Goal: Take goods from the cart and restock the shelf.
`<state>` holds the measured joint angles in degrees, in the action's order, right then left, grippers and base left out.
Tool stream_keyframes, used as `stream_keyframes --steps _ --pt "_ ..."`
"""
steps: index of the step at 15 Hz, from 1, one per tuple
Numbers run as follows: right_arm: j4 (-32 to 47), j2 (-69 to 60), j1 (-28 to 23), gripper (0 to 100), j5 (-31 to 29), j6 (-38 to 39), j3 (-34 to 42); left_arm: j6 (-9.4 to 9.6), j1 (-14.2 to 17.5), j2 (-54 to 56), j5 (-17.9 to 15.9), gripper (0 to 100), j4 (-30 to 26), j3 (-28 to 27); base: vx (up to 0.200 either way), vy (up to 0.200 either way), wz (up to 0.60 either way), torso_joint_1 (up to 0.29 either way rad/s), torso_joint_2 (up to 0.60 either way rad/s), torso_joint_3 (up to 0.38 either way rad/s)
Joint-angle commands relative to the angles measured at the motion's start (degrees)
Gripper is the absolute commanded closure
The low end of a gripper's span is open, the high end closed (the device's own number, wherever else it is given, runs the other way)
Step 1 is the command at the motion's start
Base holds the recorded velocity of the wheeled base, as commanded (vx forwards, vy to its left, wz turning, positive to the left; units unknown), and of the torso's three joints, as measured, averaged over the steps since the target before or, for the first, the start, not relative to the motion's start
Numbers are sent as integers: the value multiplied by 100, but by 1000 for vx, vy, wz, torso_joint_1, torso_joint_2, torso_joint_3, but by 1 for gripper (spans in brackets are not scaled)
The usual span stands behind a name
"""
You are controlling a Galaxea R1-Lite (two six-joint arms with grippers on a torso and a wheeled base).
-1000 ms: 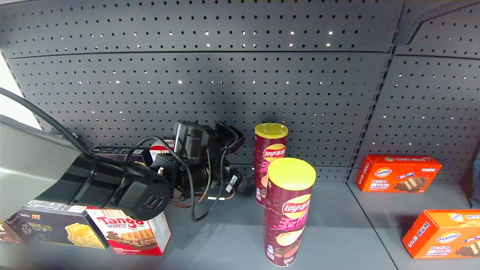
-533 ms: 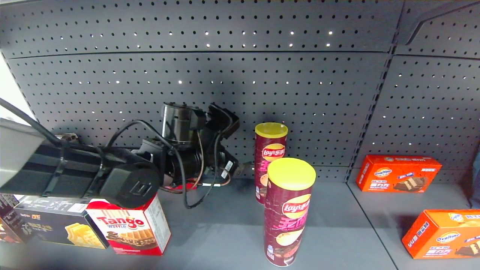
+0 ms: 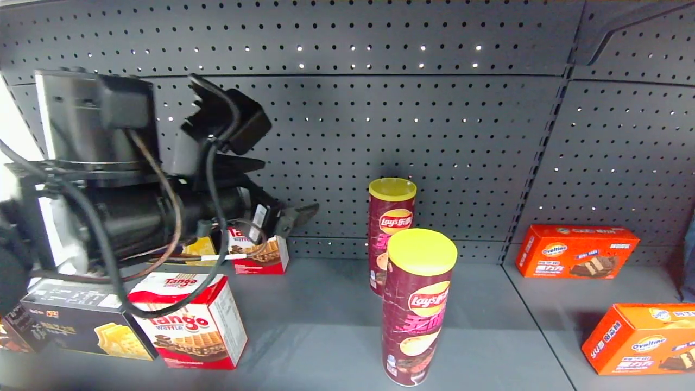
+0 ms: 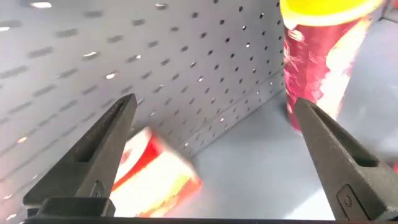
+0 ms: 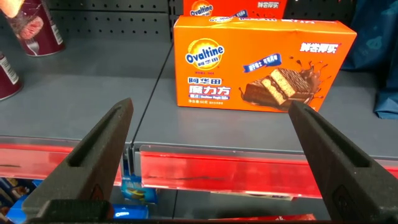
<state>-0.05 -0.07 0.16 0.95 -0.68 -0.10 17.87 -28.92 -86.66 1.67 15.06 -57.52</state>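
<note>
A small red wafer box (image 3: 259, 254) stands at the back of the shelf (image 3: 336, 336) against the pegboard; it also appears as the red wafer box (image 4: 155, 182) in the left wrist view. My left gripper (image 3: 297, 214) hangs above and in front of it, apart from it. That left gripper (image 4: 211, 162) is open and holds nothing. My right gripper (image 5: 211, 162) is open too, low at the shelf's front edge, facing an orange box (image 5: 261, 62).
A larger red wafer box (image 3: 190, 320) and a black one (image 3: 81, 323) stand at the front left. Two maroon chip cans (image 3: 392, 233) (image 3: 419, 304) stand mid-shelf. Orange boxes (image 3: 575, 251) (image 3: 640, 336) lie on the right bay. A red price strip (image 5: 217, 168) lines the shelf edge.
My left arm has risen and drawn back toward the left, away from the back of the shelf. The small red wafer box it covered now stands free.
</note>
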Motion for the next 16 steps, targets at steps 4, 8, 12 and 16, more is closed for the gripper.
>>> stream_keyframes --steps 4,8,12,16 --pt "-4 7 2 0 2 -2 1 6 220 2488 193 0 -108 2078 0 0 0 0 0 0" --pt "-4 7 2 0 89 -20 1 -12 88 3569 167 0 -73 3203 0 0 0 0 0 0" --pt "-65 95 -16 0 -7 59 -324 -21 132 4052 220 0 -90 3475 0 0 0 0 0 0" --pt "418 2776 450 0 520 -169 -3005 -3 -9 4043 211 0 -64 3422 0 0 0 0 0 0"
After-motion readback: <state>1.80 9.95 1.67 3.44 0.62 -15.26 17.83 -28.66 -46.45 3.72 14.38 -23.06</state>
